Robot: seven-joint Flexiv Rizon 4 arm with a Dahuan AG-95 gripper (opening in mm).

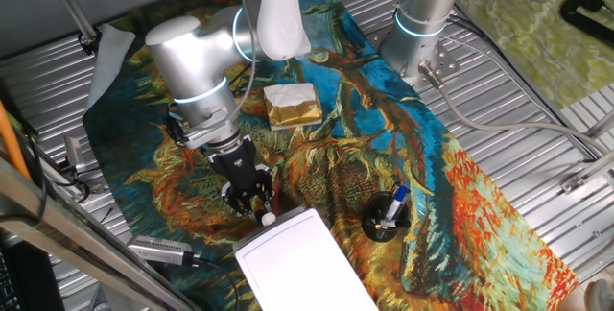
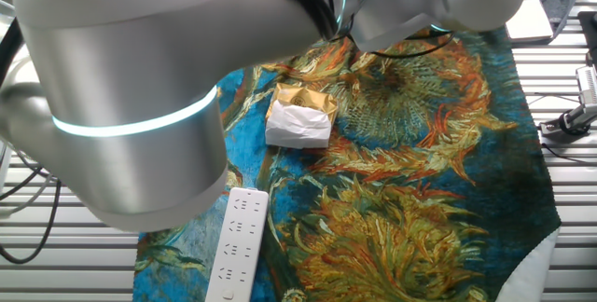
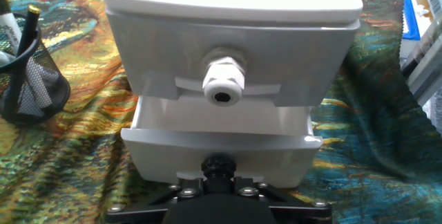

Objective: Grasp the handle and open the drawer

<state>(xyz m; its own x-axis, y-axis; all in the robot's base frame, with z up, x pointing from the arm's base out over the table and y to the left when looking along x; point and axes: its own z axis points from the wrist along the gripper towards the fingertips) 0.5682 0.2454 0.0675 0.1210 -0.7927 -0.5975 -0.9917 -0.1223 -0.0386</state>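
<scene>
A white box (image 1: 302,263) stands at the near edge of the painted cloth. In the hand view it shows two drawers. The upper drawer (image 3: 228,51) is shut and bears a round white knob (image 3: 222,86), which also shows in one fixed view (image 1: 269,219). The lower drawer (image 3: 221,148) sticks out a little past the upper one. My gripper (image 3: 218,172) is pressed against the middle of its front, where its handle is the dark round knob between my fingers. In one fixed view the gripper (image 1: 255,203) has its fingers close together at the box front.
A black mesh pen holder (image 3: 31,79) stands left of the box in the hand view, right of it in one fixed view (image 1: 386,217). A gold-and-white block (image 1: 291,105) lies mid-cloth. A long white bar (image 2: 238,246) lies near the cloth's edge. A second arm's base (image 1: 422,23) stands at the back.
</scene>
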